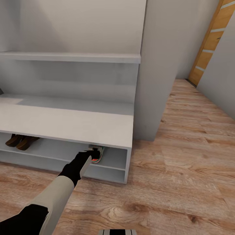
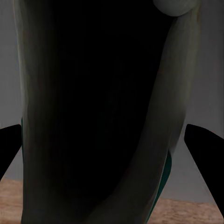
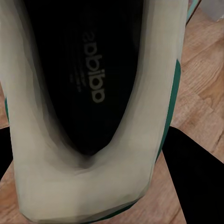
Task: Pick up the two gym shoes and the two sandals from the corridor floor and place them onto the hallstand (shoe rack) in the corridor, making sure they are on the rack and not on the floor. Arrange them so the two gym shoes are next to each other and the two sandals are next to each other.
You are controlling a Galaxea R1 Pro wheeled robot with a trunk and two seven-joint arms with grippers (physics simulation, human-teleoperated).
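The pale hallstand (image 1: 65, 125) stands ahead, with the two brown sandals (image 1: 19, 141) side by side at the left of its upper shelf row. My left gripper (image 1: 93, 150) reaches into the right end of that row, shut on a gym shoe (image 1: 99, 155) whose teal-orange sole shows under the bench top. In the left wrist view the shoe's dark inside (image 2: 93, 116) sits between my fingers (image 2: 205, 149). My right gripper (image 3: 91, 130) is shut on the other gym shoe (image 3: 88, 186), held over the corridor floor (image 3: 205, 93).
A tall grey-white side panel (image 1: 156, 71) rises at the hallstand's right end. Wood plank floor (image 1: 182, 169) runs to the right toward a wooden door (image 1: 212, 42). A floating shelf (image 1: 71, 57) crosses the back panel above the bench.
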